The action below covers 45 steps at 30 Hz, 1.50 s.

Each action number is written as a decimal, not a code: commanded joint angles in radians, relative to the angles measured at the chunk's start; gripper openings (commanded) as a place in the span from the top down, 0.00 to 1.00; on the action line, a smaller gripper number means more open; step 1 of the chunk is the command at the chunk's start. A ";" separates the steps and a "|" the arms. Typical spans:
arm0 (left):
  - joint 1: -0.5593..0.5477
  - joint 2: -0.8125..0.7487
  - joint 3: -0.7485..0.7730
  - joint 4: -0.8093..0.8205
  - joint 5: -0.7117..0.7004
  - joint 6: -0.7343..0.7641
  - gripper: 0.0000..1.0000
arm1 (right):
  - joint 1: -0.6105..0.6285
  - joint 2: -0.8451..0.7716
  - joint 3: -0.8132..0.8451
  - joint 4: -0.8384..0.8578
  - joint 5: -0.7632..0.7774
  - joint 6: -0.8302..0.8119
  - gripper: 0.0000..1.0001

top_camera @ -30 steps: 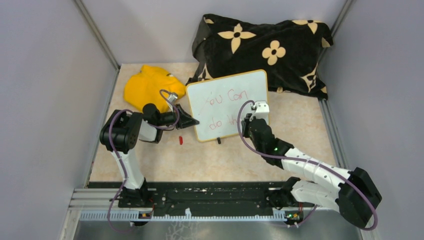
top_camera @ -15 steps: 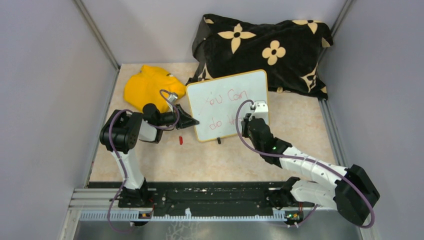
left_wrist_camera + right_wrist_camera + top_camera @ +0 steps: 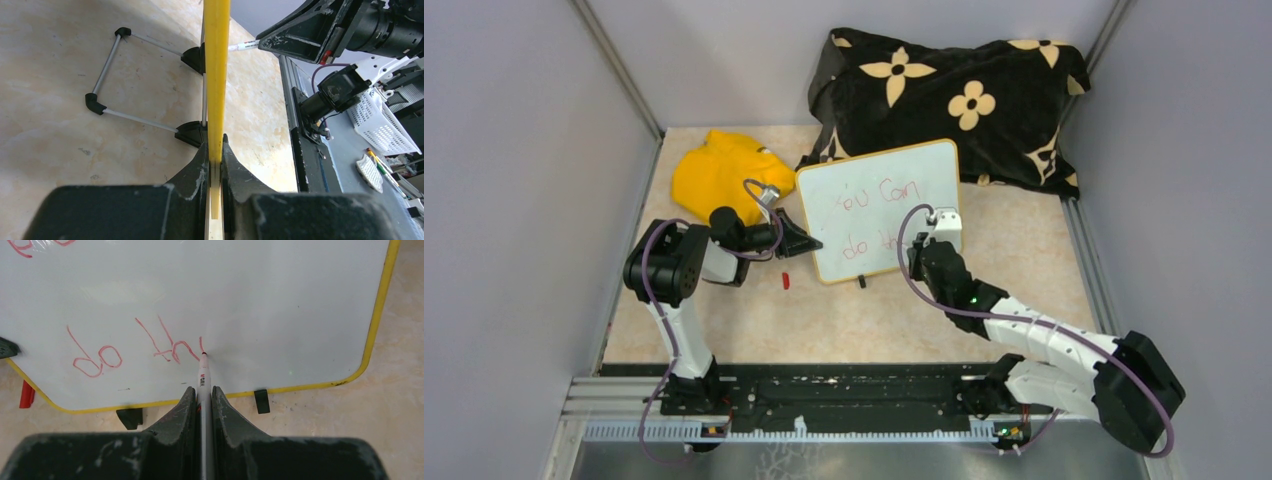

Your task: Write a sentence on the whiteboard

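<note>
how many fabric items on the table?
2: yellow cloth at back left, left of the whiteboard; black flowered blanket behind the whiteboard, against the back wall. None look hidden.

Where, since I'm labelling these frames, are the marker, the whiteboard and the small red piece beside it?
marker [image 3: 203, 379]: right wrist view, on its white barrel below the red tip.
whiteboard [image 3: 927, 165]: top external view, on the bare white surface near its upper right corner.
small red piece [image 3: 786, 281]: top external view, on its middle.
</note>
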 commanded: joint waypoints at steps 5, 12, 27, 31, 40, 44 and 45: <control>-0.017 0.000 0.007 -0.051 0.016 0.021 1.00 | -0.011 -0.033 -0.013 0.002 0.011 0.014 1.00; -0.017 -0.002 0.008 -0.051 0.016 0.021 1.00 | -0.010 -0.090 0.013 -0.001 -0.003 0.006 1.00; -0.017 -0.003 0.009 -0.053 0.016 0.021 1.00 | -0.011 -0.065 0.104 0.027 -0.022 -0.023 1.00; -0.017 -0.002 0.010 -0.054 0.016 0.022 1.00 | -0.010 -0.042 0.104 0.050 -0.024 -0.020 1.00; -0.017 -0.002 0.010 -0.056 0.019 0.023 1.00 | -0.011 -0.019 0.101 0.065 -0.006 -0.028 1.00; -0.017 -0.002 0.010 -0.056 0.018 0.023 1.00 | -0.013 -0.012 0.098 0.070 0.003 -0.030 1.00; -0.017 -0.002 0.010 -0.056 0.018 0.023 1.00 | -0.014 -0.008 0.097 0.071 0.004 -0.031 1.00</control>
